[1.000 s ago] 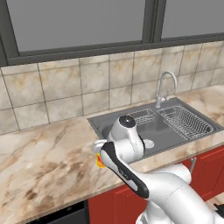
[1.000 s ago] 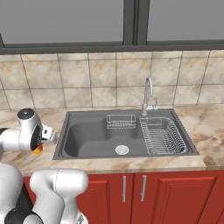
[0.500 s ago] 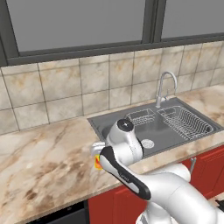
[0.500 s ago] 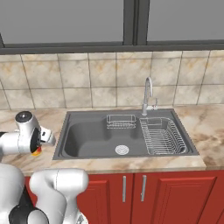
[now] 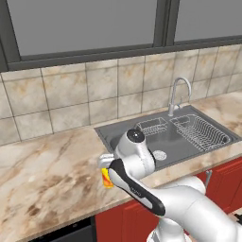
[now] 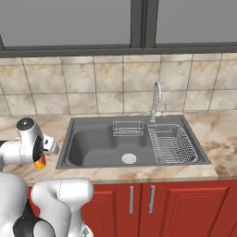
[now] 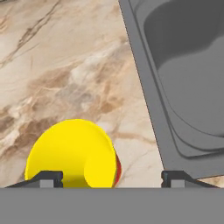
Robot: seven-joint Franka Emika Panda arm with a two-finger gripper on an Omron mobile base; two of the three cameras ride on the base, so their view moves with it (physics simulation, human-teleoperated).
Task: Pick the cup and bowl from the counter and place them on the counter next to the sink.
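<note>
The small yellow cup (image 7: 72,153) with its red mark stands upright on the marbled counter (image 7: 65,65), just left of the sink (image 7: 148,96) rim. My gripper (image 7: 111,178) hangs right above it, open, its fingertips (image 7: 177,177) spread wider than the cup, with a gap on the sink side. From the base views the cup (image 5: 107,178) (image 6: 40,162) peeks out under my hand, beside the sink's (image 5: 101,130) (image 6: 65,148) left edge. The bowl is out of view.
The sink basin holds a wire dish rack (image 6: 173,143) on its right side and a small wire basket (image 6: 127,128) at the back. A chrome faucet (image 6: 156,99) rises behind it. Marbled counter (image 5: 47,175) stretches left; a tiled wall stands behind.
My gripper stayed open. The hand came down slightly, and the cup still rests on the counter by the sink.
</note>
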